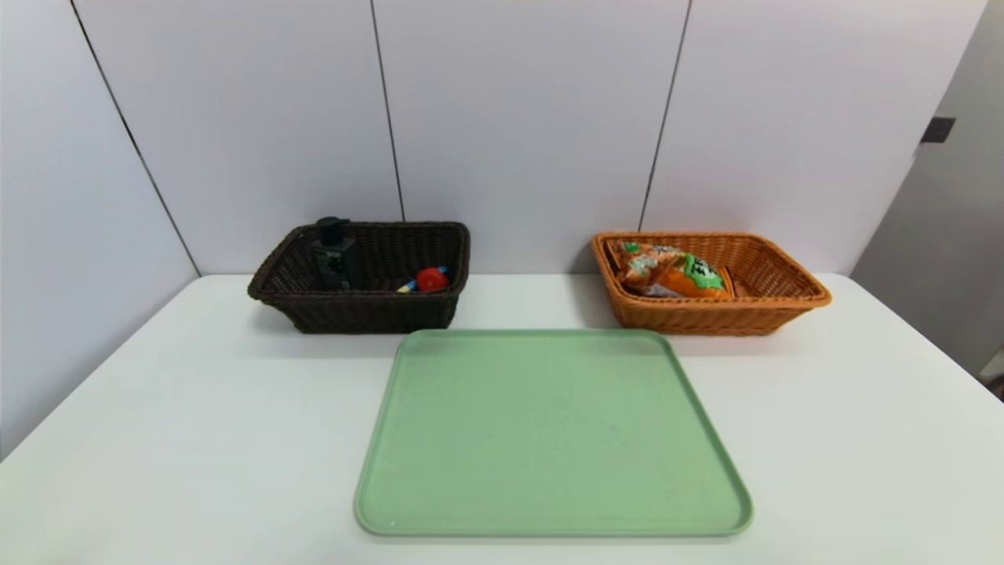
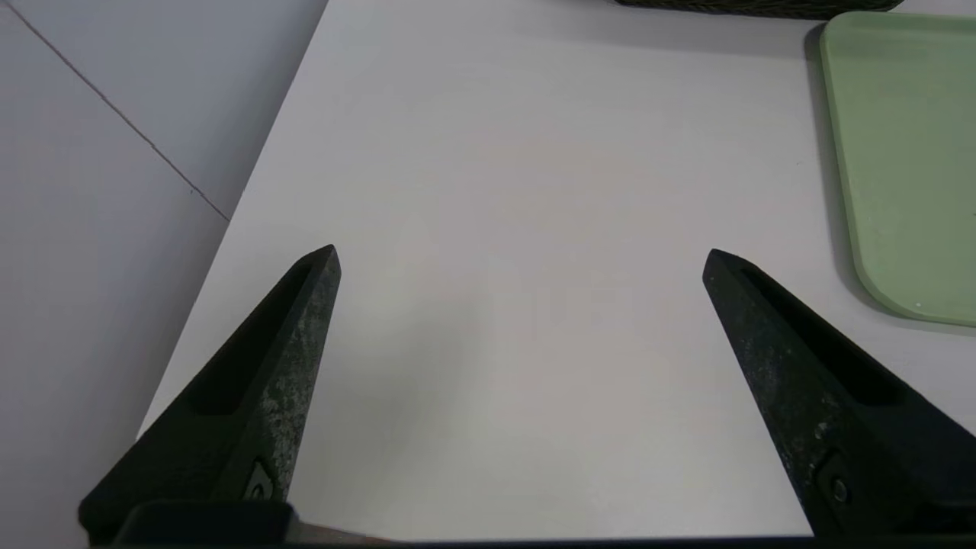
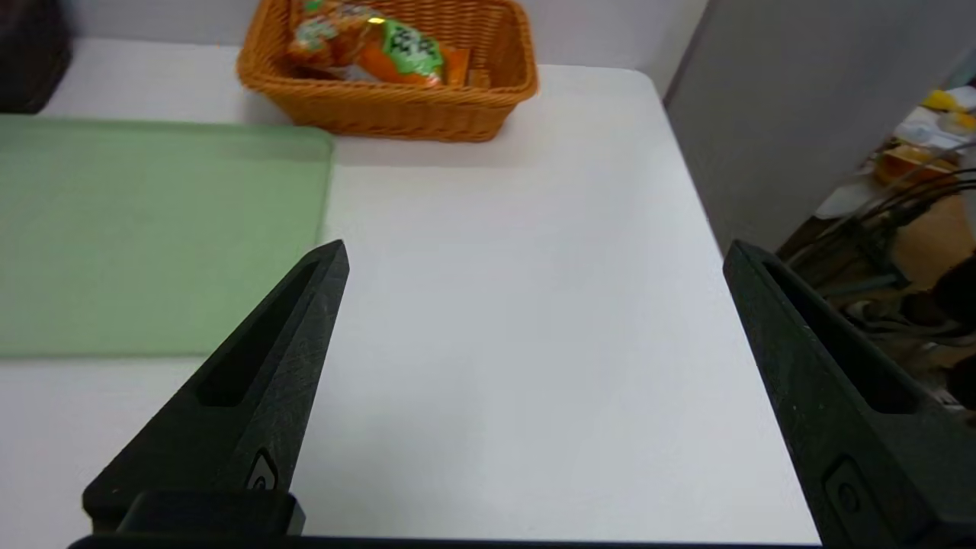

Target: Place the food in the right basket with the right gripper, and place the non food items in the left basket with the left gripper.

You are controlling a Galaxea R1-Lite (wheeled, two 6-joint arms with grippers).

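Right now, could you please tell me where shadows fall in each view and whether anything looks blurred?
Head view: soft shadows lie under the dark basket and orange basket; nothing looks blurred. Left wrist view: a faint shadow on the table between the left gripper's open jaws. Right wrist view: the snack packets look slightly soft; right gripper sharp.

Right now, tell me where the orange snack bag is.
The orange snack bag lies inside the orange basket at the table's far right in the head view, behind the green tray's right corner.
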